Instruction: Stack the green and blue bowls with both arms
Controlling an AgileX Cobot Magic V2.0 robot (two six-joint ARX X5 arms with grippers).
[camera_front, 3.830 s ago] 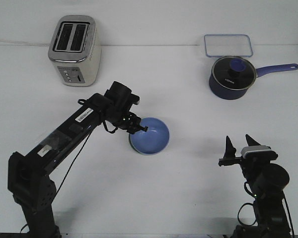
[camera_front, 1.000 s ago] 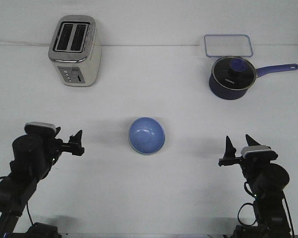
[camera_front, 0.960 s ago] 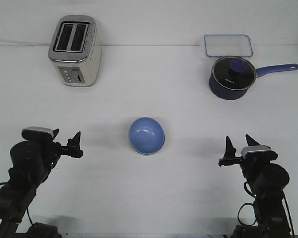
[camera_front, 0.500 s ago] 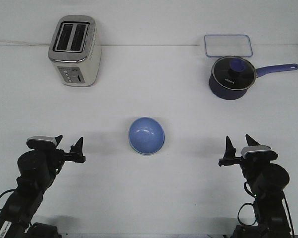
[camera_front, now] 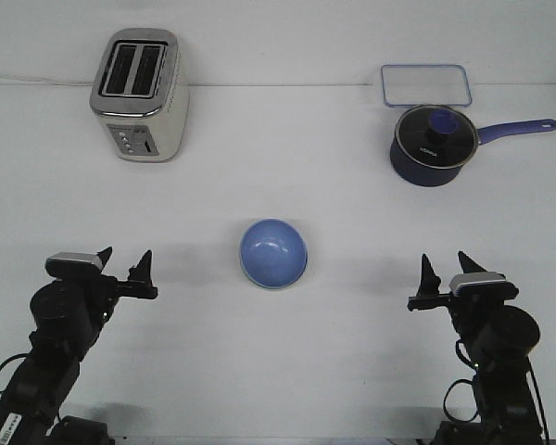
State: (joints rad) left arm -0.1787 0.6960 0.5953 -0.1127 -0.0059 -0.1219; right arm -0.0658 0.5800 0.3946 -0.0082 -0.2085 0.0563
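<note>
The blue bowl sits upright in the middle of the table. A thin pale rim under its near edge is all that shows of the green bowl, which the blue one nests in and mostly hides. My left gripper is open at the near left, well clear of the bowls, with nothing between its fingers. At the near right my right gripper is open too and holds nothing.
A silver toaster stands at the far left. At the far right a dark navy saucepan with a glass lid has its handle pointing right. A clear rectangular container lies behind it.
The left arm let go of the blue bowl and drew back to the near left, where its open gripper has settled. The right arm has not moved.
</note>
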